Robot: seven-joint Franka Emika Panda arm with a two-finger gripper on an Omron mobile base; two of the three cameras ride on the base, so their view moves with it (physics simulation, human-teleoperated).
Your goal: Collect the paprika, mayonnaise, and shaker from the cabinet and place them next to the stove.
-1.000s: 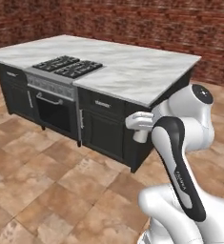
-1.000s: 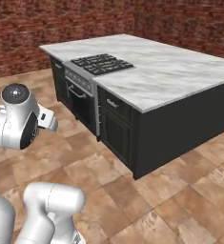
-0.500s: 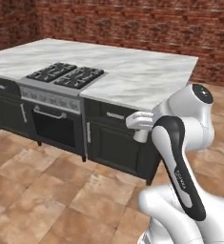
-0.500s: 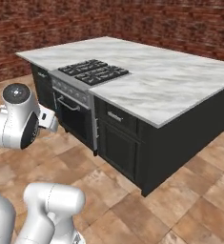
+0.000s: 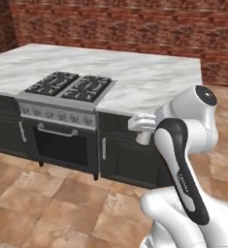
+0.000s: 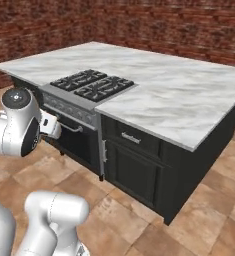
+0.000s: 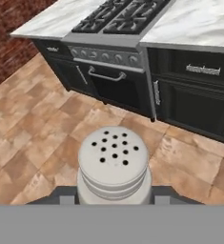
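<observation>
With the gripper (image 7: pixel 114 199) clamped on the shaker (image 7: pixel 114 164), carry it upright — lift above the marble counter (image 6: pixel 189 100) beside the stove (image 6: pixel 91 85) before releasing.

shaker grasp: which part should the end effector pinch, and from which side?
Pinch the shaker on its straight lower body, below the rounded perforated cap, with fingers on opposite sides. The hand view shows it upright between the end effector tips this way; the dome tapers and would likely slip.
</observation>
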